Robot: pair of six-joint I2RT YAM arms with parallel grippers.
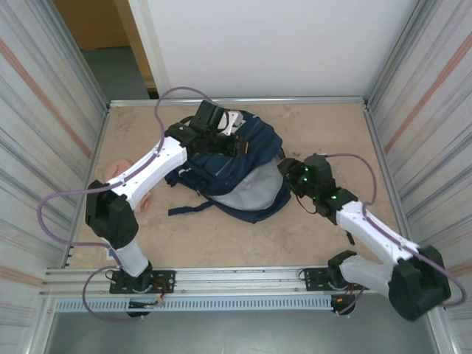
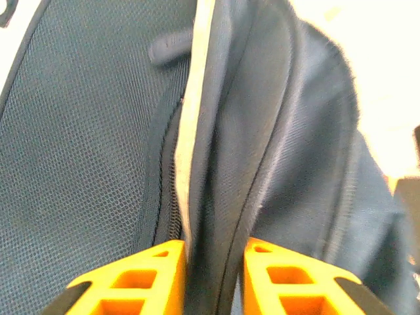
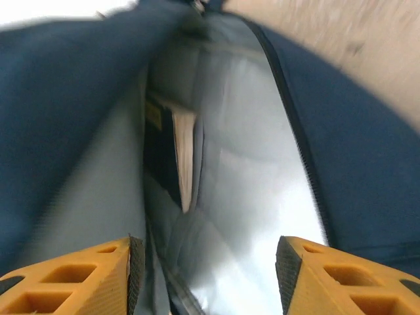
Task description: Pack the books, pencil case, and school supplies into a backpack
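Note:
The navy backpack (image 1: 251, 158) lies mid-table with its grey-lined mouth facing right. My left gripper (image 1: 217, 133) is at its middle. In the left wrist view a ridge of backpack fabric (image 2: 230, 131) runs between the orange fingers (image 2: 157, 275) of the left gripper (image 2: 213, 248), with a thin gap beside the right one. My right gripper (image 1: 285, 168) is at the mouth; its view shows it (image 3: 210, 252) open over the grey lining (image 3: 256, 170). A navy book (image 3: 162, 147) stands inside. A peach-pink lump (image 1: 116, 172) lies left, partly behind my left arm. The pencil case is out of view.
A dark strap (image 1: 188, 209) trails from the backpack toward the near left. Striped walls close both sides, and a metal rail (image 1: 236, 279) runs along the near edge. Bare table (image 1: 243, 243) lies in front of the backpack and at the far right.

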